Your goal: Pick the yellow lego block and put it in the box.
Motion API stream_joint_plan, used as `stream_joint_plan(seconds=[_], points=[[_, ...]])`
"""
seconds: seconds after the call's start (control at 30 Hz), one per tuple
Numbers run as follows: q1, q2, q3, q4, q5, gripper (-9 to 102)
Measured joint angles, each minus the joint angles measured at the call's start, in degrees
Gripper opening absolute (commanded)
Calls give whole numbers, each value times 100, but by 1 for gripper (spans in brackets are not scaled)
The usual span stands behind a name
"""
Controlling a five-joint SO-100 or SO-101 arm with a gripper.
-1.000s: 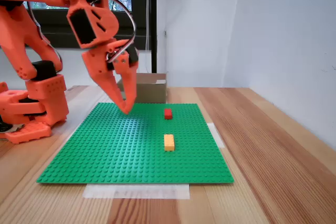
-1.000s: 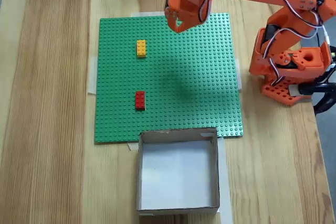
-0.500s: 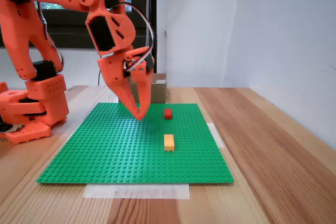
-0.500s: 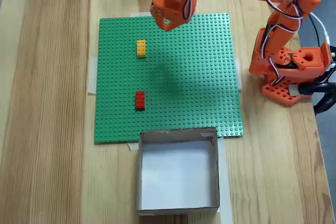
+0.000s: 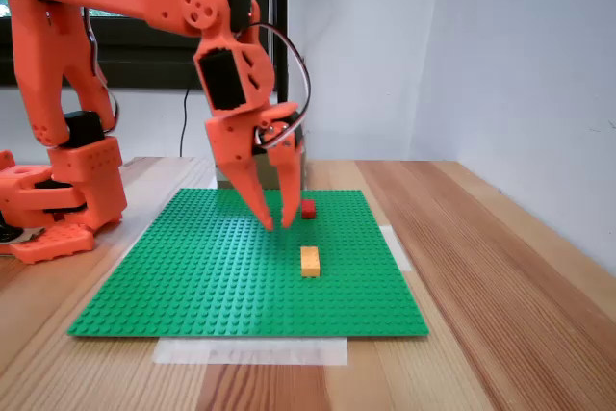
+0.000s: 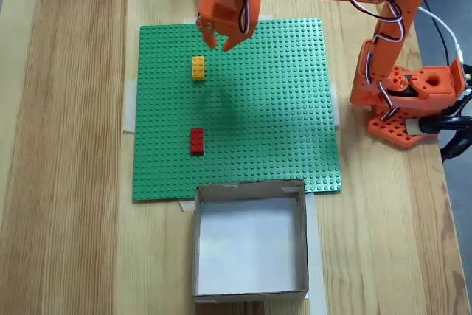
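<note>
Above the green baseplate (image 6: 258,108), the pincer (image 5: 278,221) is hanging with its jaws spread and empty, near the yellow lego block (image 6: 198,68), which is lying on the plate, well apart from the box (image 6: 251,285).

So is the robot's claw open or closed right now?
Open. The claw has its two fingers spread with a gap between them, holding nothing, above the green plate.

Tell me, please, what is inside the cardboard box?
In the top-down fixed view the cardboard box holds nothing: its pale floor is bare. The yellow lego block and the red brick lie on the green baseplate. The far inner corners hide nothing visible.
</note>
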Motion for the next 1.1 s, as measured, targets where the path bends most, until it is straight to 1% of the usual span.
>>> stream_joint_plan(seconds=[0.4, 0.83, 1.1], points=[[18, -580, -501, 62, -132, 14], [-18, -1204, -1081, 70, -211, 15], [-35, -1354, -1107, 79, -211, 16]])
